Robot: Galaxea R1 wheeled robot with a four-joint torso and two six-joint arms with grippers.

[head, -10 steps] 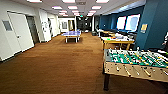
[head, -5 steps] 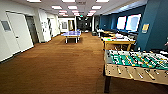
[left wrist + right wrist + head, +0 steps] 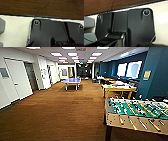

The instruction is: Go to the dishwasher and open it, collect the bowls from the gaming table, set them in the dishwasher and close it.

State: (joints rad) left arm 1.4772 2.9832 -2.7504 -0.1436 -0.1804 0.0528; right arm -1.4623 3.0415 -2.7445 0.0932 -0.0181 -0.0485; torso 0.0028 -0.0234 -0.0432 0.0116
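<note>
Down the long room from the head view, brown carpet runs away towards a dark doorway at the far end, with ceiling lights marching overhead in rows. Near right, big in view, sits the foosball table, green field, rods and handles across it, a dark leg at its near left corner. Beyond it on the right stands a gaming table with a white top and yellow edge, something pale lying on it, too blurred to name; whether bowls are there I cannot tell. Further back on the same side, more tables against the dark blue wall, and two bright screens glowing on it. Mid-room at the far left of centre, a blue table-tennis table stands alone on the carpet, well apart from everything else. Left side, white walls and a white door, near. In the left wrist view, the robot's dark plate lies over a pale surface, with a strip of brown carpet beyond; fingers, I cannot tell. Right wrist view, the same story: dark plate, jointed bar, pale surface, carpet at the edge, and again I cannot tell how the fingers stand.
</note>
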